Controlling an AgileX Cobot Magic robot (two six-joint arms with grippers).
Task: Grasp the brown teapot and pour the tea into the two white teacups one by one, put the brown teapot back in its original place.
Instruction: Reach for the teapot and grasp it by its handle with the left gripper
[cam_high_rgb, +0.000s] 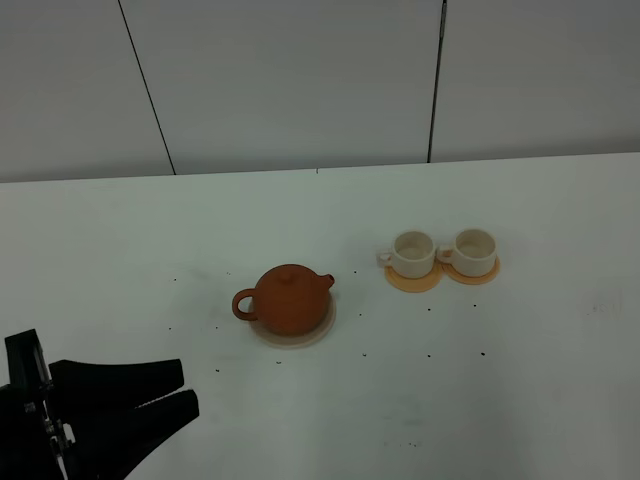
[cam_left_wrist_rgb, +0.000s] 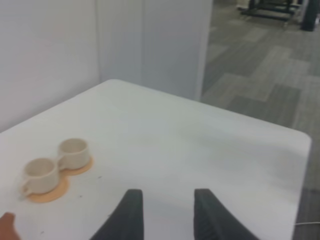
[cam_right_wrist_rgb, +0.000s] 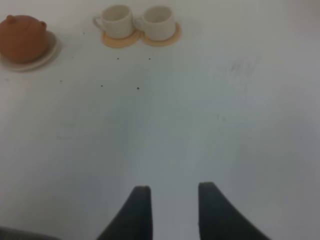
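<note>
Left wrist crops brown teapot (cam_left_wrist_rgb: 7, 226); so does right wrist; high view doesn't.

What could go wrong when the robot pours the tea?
The teacups are small and sit side by side, so tea might splash onto the table. The brown teapot has a small loop handle; the left gripper could grab badly and tip it. Its lid might slide off when tilted.

Brown teapot (cam_high_rgb: 291, 298): upright, lid on, seated on pale beige disc (cam_high_rgb: 322, 330), spout toward the cups. White left teacup (cam_high_rgb: 413, 253) and right teacup (cam_high_rgb: 473, 247): upright, side by side, handles facing teapot, apart from it
</note>
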